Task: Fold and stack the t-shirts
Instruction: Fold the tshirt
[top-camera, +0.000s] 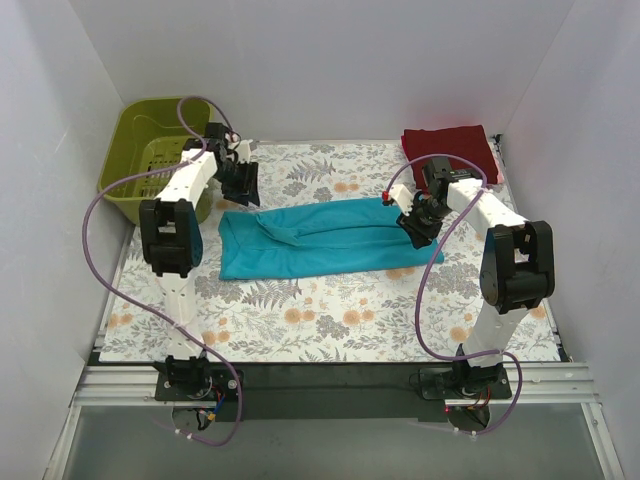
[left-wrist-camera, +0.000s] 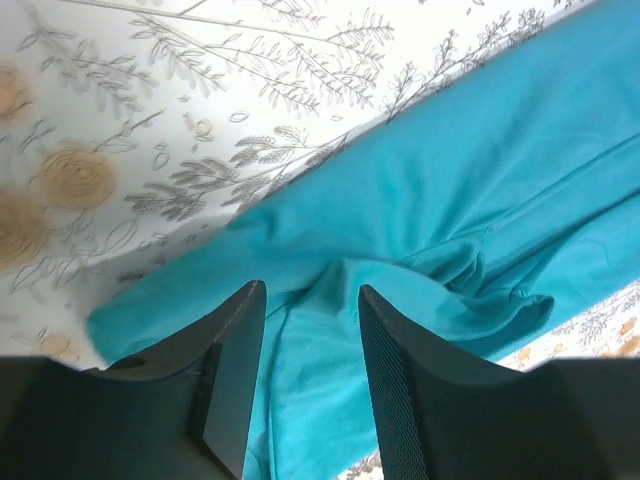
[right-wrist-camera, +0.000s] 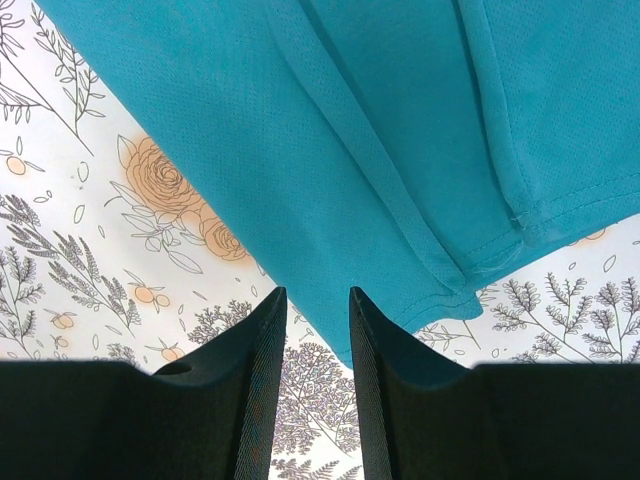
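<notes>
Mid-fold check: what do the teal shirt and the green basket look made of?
Teal shirt: thin matte knit cloth, possibly a sports mesh; the right wrist view shows a fine pinhole texture and stitched hem. Basket: rigid olive plastic by the look, faintly shiny, with moulded slotted walls.

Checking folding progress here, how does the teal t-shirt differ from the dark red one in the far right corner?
The teal t-shirt lies in a long, wrinkled band across the middle; the dark red t-shirt is a compact folded rectangle. The left end effector and right end effector are at the teal one's ends; neither is by the red one. Both lie on the floral tablecloth.
</notes>
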